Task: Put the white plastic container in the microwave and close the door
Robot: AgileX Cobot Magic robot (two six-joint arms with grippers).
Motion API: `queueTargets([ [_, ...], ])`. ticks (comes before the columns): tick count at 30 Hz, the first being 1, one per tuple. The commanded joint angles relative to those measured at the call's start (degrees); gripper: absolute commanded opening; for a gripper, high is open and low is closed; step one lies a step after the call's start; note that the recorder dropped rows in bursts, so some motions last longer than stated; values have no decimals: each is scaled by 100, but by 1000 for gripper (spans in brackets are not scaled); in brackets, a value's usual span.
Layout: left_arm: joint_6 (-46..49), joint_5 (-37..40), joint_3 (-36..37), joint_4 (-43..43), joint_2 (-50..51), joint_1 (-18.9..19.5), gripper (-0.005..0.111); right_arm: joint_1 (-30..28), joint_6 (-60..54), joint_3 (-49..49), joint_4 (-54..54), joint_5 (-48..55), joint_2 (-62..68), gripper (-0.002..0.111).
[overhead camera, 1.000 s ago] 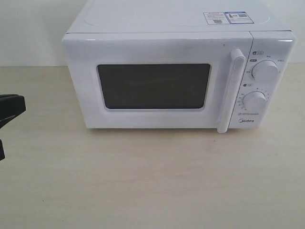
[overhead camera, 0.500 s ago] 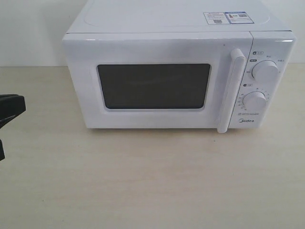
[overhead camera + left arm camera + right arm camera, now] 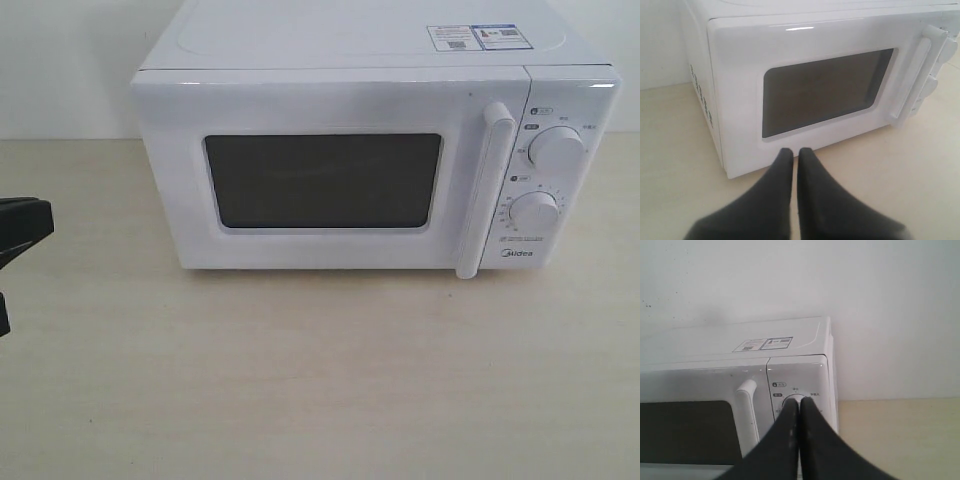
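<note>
white microwave (image 3: 350,100), dark window (image 3: 322,180) in its white door (image 3: 180,170), black fingers (image 3: 782,172), pale wood-grain table (image 3: 320,380)

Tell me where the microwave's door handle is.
In the exterior view, the long vertical white bar handle stands right of centre, between the dark rectangular window on its left and the two round white dials on its right.

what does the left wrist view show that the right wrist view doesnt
Left wrist only: the side wall of the microwave, the whole dark window, and the left fingers, pressed together. Right wrist only: the stickers on top and the right fingers, also shut, in front of the upper dial. Both: the closed door, its bar handle, the table.
</note>
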Motion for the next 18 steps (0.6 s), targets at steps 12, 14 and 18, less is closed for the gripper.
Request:
queueTargets([
  [12, -53, -85, 27, 2, -42, 0, 4, -189, -301, 549, -206, 1202, -1064, 0],
  [14, -53, -85, 27, 2, -42, 0, 4, -189, -301, 761, -206, 1098, -1313, 0],
  [18, -53, -95, 27, 2, -42, 0, 4, -189, -306, 1178, -206, 1032, -1464, 0],
])
